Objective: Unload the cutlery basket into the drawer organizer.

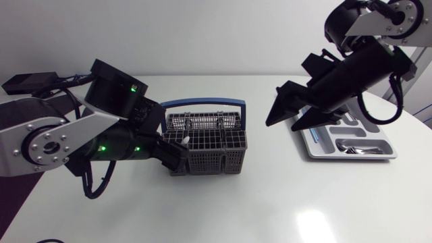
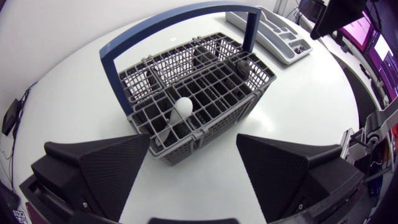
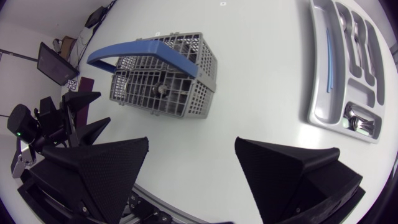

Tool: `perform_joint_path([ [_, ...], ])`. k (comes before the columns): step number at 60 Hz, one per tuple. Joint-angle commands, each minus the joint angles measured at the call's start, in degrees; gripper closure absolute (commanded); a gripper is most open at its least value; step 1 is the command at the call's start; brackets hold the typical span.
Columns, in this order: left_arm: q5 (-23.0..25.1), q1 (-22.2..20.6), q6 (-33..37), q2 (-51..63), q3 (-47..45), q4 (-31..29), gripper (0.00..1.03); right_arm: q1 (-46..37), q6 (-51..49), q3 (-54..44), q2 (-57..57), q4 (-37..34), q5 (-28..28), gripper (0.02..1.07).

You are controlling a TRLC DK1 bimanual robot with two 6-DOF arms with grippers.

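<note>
White table [image 1: 223, 209] carried all the task items. At the far left, my left arm [image 1: 40, 142] extended low over the table from the left edge. The left gripper [image 1: 177, 154] sat at the left end of the cutlery basket [image 1: 206, 152]. In its own wrist view the left gripper [image 2: 194, 155] had both fingers spread wide with nothing clamped. The near corner of the cutlery basket [image 2: 199, 93] lay just ahead of the gap. I could not tell whether either finger touched the basket wall.

The grey basket stood upright near the table's middle, its blue handle [image 1: 202, 102] raised over it. A white spoon [image 2: 182, 107] stood bowl-up in a compartment near that corner, leaning away from the gripper. Dark pieces showed in the far compartments; I could not identify them.

Further right, my right arm [image 1: 358, 67] slanted down from the upper right. The right gripper [image 1: 283, 123] hung above the table between the basket and the drawer organizer [image 1: 317, 154], apart from both. Its wrist view showed the right gripper [image 3: 193, 146] with fingers apart and empty.

The grey drawer organizer [image 3: 317, 93] lay flat at the table's right side. A thin blue strip [image 3: 329, 59] lay in one long compartment. Metal cutlery [image 3: 359, 119] was in the small end compartment, and more lay in the long compartments beside the strip.
</note>
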Motion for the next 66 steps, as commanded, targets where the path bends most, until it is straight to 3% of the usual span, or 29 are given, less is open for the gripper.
perform_joint_path([
  [1,0.7,-0.2,-0.2,-0.1,-0.5,0.0,0.06,2.9,4.8,-1.8,-0.6,1.5,-0.4,0.07],
  [19,0.7,0.9,0.7,-1.5,-2.0,0.1,0.06,11.1,11.0,-1.7,-0.2,7.0,4.9,0.07],
  [40,0.7,2.2,1.6,-2.2,-3.2,0.8,0.06,19.5,16.3,1.0,3.4,9.2,18.0,0.1],
  [56,0.7,2.8,2.0,-3.2,-4.2,0.8,0.06,24.2,20.0,11.7,11.1,0.2,22.8,0.1],
  [66,1.2,3.7,2.5,-4.0,-4.9,0.8,0.06,26.4,22.2,14.9,14.1,-1.9,27.3,0.12],
])
